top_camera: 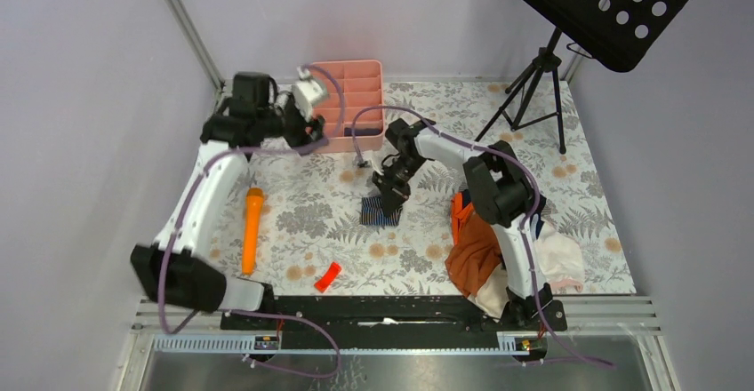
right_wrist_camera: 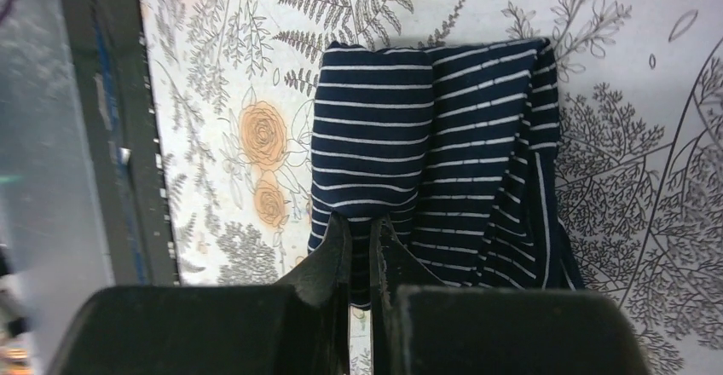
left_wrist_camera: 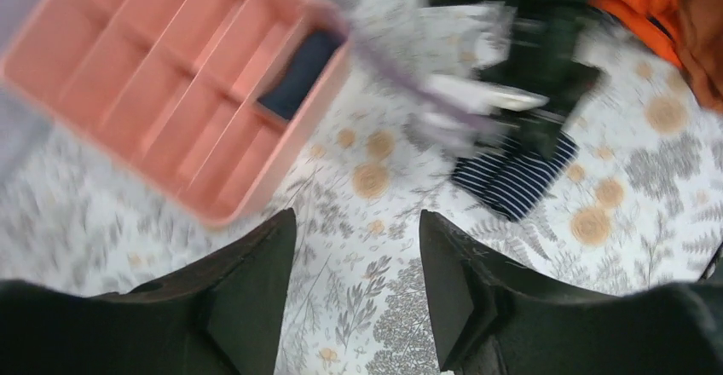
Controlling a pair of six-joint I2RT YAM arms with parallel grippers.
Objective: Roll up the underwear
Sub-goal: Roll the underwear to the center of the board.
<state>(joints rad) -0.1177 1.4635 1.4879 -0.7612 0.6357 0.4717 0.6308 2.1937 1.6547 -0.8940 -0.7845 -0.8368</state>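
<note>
Left hand (left_wrist_camera: pixel 356 226), fingers parted and empty, raised over the bench (top_camera: pixel 302 222) beside a pink divided tray (left_wrist_camera: pixel 128 77). Plain navy underwear (left_wrist_camera: pixel 300 72) lies in one tray compartment. Mid-bench, the folded striped underwear (right_wrist_camera: pixel 426 136) lies flat, its near edge pinched by the closed right hand (right_wrist_camera: pixel 362 234). Far right: an orange garment (top_camera: pixel 473 253).

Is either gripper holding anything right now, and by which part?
The right gripper is shut on the striped underwear, pinching its edge nearest that wrist. The left gripper is open and holds nothing.
</note>
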